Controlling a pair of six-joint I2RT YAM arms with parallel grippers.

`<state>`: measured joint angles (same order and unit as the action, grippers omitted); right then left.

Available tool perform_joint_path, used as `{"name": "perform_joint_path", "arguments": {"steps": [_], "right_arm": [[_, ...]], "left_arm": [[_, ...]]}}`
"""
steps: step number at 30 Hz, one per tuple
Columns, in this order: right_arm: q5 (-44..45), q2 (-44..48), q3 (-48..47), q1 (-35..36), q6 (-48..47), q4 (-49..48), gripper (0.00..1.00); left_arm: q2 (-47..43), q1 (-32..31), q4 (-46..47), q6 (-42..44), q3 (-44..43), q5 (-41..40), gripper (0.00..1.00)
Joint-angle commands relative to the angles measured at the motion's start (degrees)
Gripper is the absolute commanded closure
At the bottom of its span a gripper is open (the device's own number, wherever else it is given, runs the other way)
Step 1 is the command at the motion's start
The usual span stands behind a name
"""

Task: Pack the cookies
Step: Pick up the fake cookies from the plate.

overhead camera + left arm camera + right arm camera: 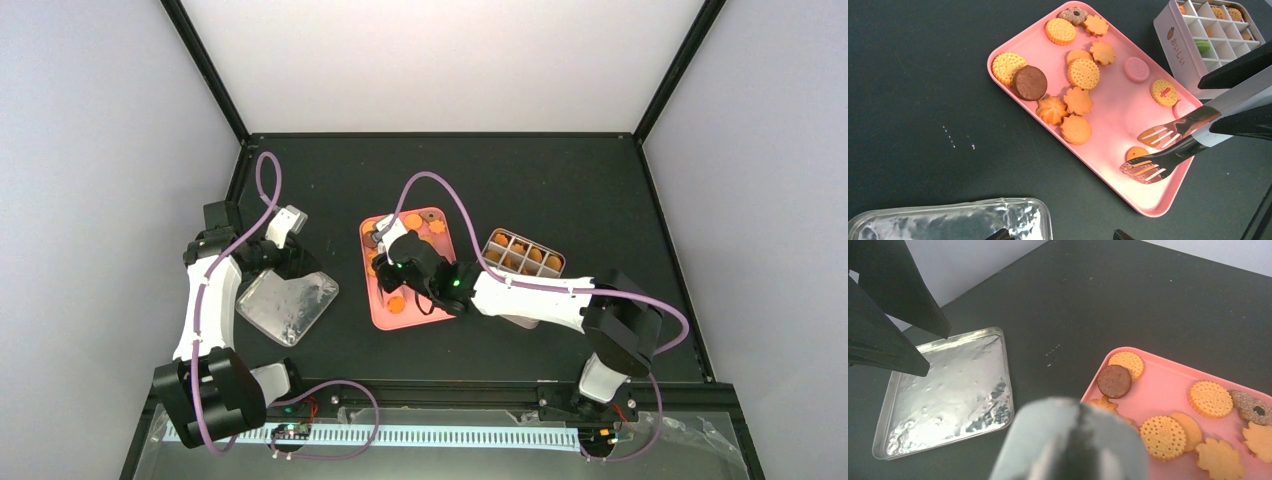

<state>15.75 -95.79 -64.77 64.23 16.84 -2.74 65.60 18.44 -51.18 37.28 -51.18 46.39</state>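
Several cookies, mostly orange with one dark brown, lie on a pink tray; the tray also shows in the top view and the right wrist view. My right gripper is shut on long metal tongs. The tongs' tips stand apart on either side of one orange cookie near the tray's end. The tongs' grey end hides my right fingers in the right wrist view. My left gripper is open and empty over the corner of a silver lid.
A white compartment box stands just right of the tray, with several cookies in its cells. The silver lid lies left of the tray. Black frame rails edge the dark table.
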Motion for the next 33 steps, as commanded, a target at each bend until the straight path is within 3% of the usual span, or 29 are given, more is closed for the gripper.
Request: {"name": "perform_joint_path", "arguments": {"steps": [1, 9, 17, 33], "right_arm": [[1.41, -1.03, -0.18, -0.48, -0.13, -2.13, 0.63], [-0.06, -0.41, 3.62, -0.96, 1.67, -2.75, 0.65], [-0.55, 1.14, 5.49, -0.86, 2.58, -2.78, 0.73], [4.87, 8.88, 4.36, -0.95, -0.1, -1.32, 0.78]], "left_arm": [[-0.95, 0.72, -1.38, 0.78, -1.99, 1.28, 0.46], [-0.58, 0.72, -1.21, 0.35, -2.0, 1.5, 0.46], [-0.49, 0.75, -1.12, 0.34, -1.74, 1.42, 0.46], [-0.59, 0.72, 0.49, 0.99, 0.63, -0.24, 0.47]]}}
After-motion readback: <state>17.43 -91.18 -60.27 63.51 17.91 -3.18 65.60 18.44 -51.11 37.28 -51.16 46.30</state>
